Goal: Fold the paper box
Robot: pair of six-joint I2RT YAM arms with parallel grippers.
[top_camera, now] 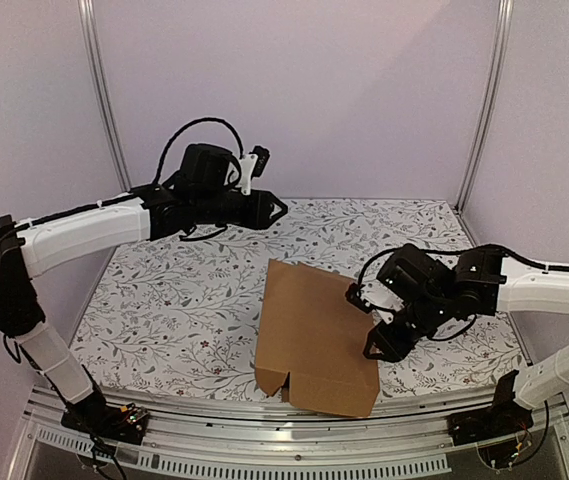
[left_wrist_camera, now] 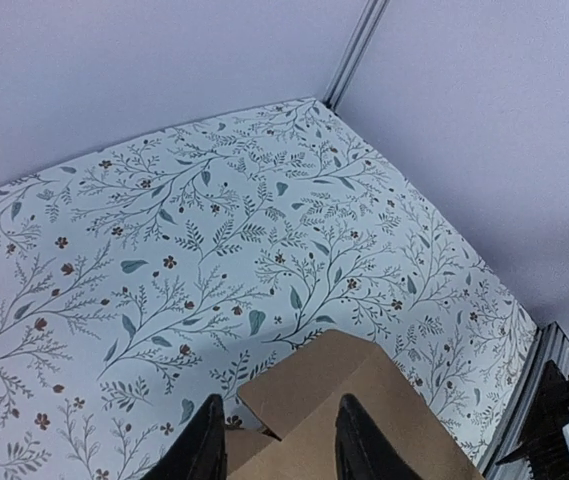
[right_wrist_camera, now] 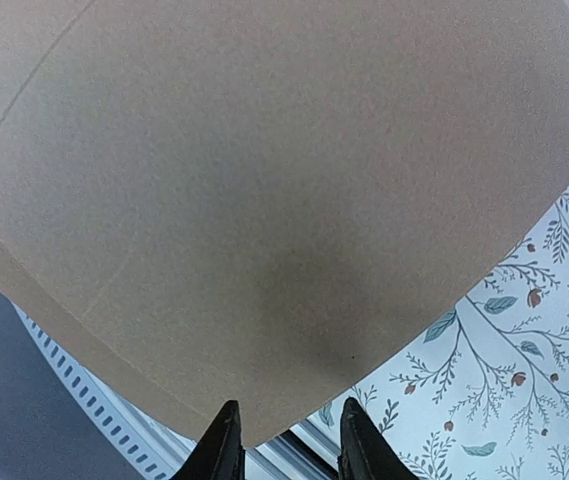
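- The paper box (top_camera: 314,335), a brown cardboard sheet with a notch cut in its near edge, lies toward 6 o'clock on the floral table (top_camera: 164,300). Its near corner reaches the metal rail (top_camera: 214,408).
- The right gripper (top_camera: 366,320) sits at the sheet's 3 o'clock edge with its 2 fingers spread and released. In the right wrist view the cardboard fills the frame and its corner tip points into the gap between the fingers (right_wrist_camera: 226,445).
- The left gripper (top_camera: 280,208) hangs above the table at 11 o'clock, well apart from the sheet. It is released and holds nothing.
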